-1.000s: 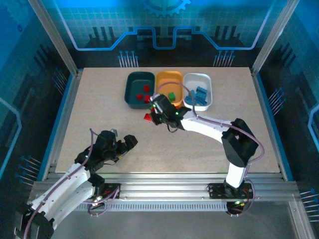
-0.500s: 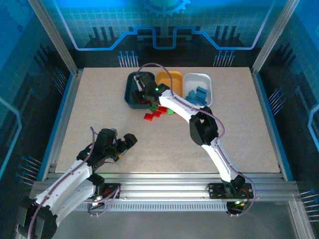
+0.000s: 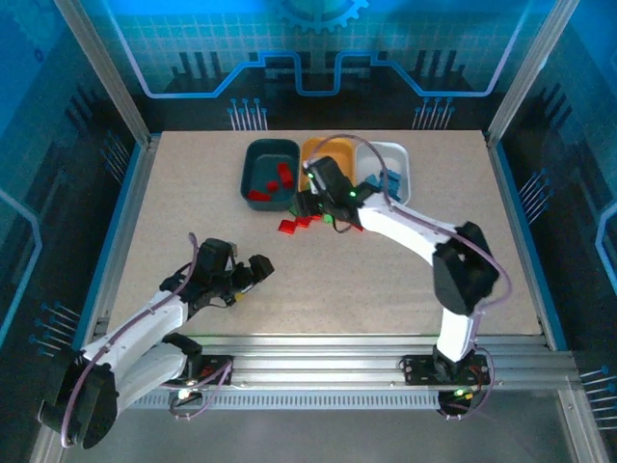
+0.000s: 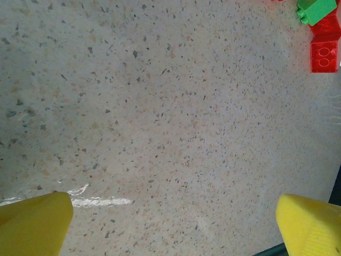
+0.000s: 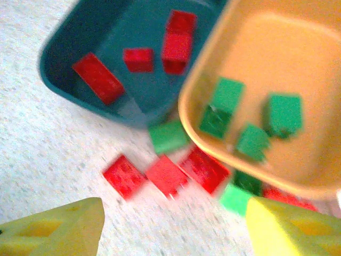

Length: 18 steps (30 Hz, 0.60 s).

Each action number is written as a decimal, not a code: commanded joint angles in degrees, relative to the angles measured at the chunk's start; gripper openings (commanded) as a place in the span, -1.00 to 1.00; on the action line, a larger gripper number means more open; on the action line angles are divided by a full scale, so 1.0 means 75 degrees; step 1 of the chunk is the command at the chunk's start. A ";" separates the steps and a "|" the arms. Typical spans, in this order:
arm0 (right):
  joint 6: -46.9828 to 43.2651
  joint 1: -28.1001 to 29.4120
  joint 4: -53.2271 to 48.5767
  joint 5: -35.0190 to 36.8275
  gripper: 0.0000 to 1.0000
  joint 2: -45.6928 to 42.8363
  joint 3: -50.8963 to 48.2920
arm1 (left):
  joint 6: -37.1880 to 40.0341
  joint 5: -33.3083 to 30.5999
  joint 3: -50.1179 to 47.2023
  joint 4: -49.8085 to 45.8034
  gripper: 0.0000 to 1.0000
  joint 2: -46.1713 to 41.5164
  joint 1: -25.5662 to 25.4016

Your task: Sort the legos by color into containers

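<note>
The right gripper [image 5: 175, 210] hangs over the near rims of the dark teal tray [image 3: 260, 159] and the orange tray [image 5: 277, 48], its yellow jaws spread wide with nothing between them. Under it, on the table [image 3: 193, 193], loose legos [image 3: 304, 222] lie just near of those rims. Three red bricks [image 5: 166, 175] sit in a row, and a green brick [image 5: 168, 136] sits close against the teal tray's near wall. A second green brick [image 5: 234, 197] lies by the orange tray's near edge. The wrist picture is blurred, so I cannot tell whether any of them touch a wall.

The three trays stand side by side at the far middle of the table. The teal one, on the left, holds red pieces [image 5: 98, 78] and the orange one holds green pieces [image 5: 284, 113]. The white tray [image 3: 395, 152], on the right, holds blue pieces [image 3: 386, 181].

The left gripper [image 4: 173, 213] sits low over bare speckled surface at the near left, well apart from the trays, with its jaws fully spread and empty.

Open room lies on the left half of the table, on the strip right of the white tray, and on a broad band between the loose legos and the near edge — crossed only by the two arms.
</note>
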 commanded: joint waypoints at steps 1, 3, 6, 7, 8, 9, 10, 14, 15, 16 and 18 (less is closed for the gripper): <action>0.0420 -0.0425 0.0358 0.0441 0.44 -0.0427 -0.1244 | 0.0125 0.0177 0.0089 0.0421 0.98 0.0180 -0.0035; 0.0429 -0.0696 0.0383 0.0391 0.45 -0.0648 -0.1858 | 0.0070 0.0237 0.0068 0.0638 0.98 0.0362 -0.0083; 0.0391 -0.1021 0.0447 0.0309 0.45 -0.0786 -0.2441 | -0.0015 0.0259 0.0058 0.0889 0.98 0.0624 -0.0182; 0.0393 -0.1125 0.0501 0.0193 0.45 -0.0810 -0.2587 | -0.0040 0.0282 0.0030 0.1020 0.98 0.0720 -0.0222; 0.0375 -0.1193 0.0548 0.0129 0.45 -0.0772 -0.2678 | -0.0074 0.0294 0.0014 0.1138 0.98 0.0794 -0.0259; 0.0390 -0.1253 0.0556 0.0121 0.45 -0.0716 -0.2730 | -0.0104 0.0304 -0.0016 0.1274 0.98 0.0881 -0.0303; 0.0389 -0.1302 0.0566 0.0099 0.45 -0.0637 -0.2741 | -0.0126 0.0306 -0.0016 0.1374 0.98 0.0976 -0.0344; 0.0311 -0.1426 0.0687 0.0087 0.46 -0.0194 -0.2630 | -0.0150 0.0323 0.0047 0.1607 0.98 0.1222 -0.0429; 0.0266 -0.1469 0.0746 0.0053 0.47 -0.0048 -0.2550 | -0.0160 0.0300 0.0071 0.1626 0.98 0.1271 -0.0440; 0.0221 -0.1522 0.0798 -0.0090 0.47 0.0122 -0.2436 | -0.0160 0.0283 0.0093 0.1661 0.98 0.1324 -0.0458; 0.0131 -0.1574 0.0725 -0.0248 0.46 0.0476 -0.2110 | -0.0180 0.0305 0.0164 0.1659 0.98 0.1434 -0.0469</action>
